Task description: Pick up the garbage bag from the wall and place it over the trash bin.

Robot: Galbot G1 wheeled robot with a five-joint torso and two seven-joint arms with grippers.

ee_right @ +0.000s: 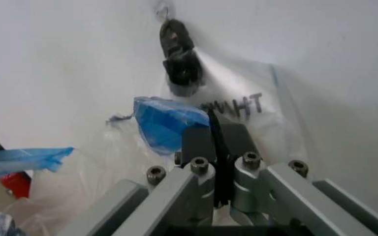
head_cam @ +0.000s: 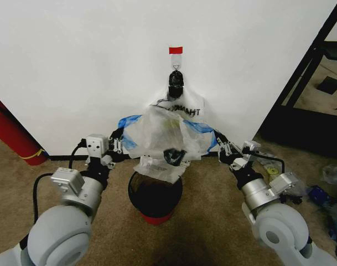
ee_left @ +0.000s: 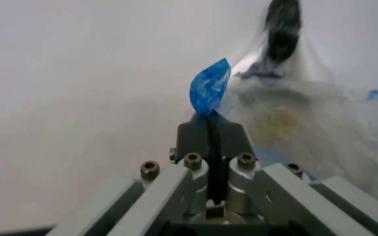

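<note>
The garbage bag [head_cam: 165,136], crinkly see-through plastic with blue handle patches, hangs stretched between my two grippers just above the trash bin [head_cam: 155,197], a round black mesh basket with a red bottom rim. My left gripper [head_cam: 121,141] is shut on the bag's left blue handle [ee_left: 210,91]. My right gripper [head_cam: 219,145] is shut on the right blue handle [ee_right: 166,123]. In the wrist views the left gripper [ee_left: 210,125] and the right gripper [ee_right: 213,125] both show jaws pressed together on plastic. The white wall [head_cam: 74,66] stands right behind the bag.
A whitish "THANK YOU" bag [head_cam: 185,108] still hangs from the dark hook [head_cam: 175,80] under a red tape strip [head_cam: 175,50]. A red fire extinguisher [head_cam: 10,133] leans at the left. A black shelf frame [head_cam: 312,72] and floor clutter lie to the right.
</note>
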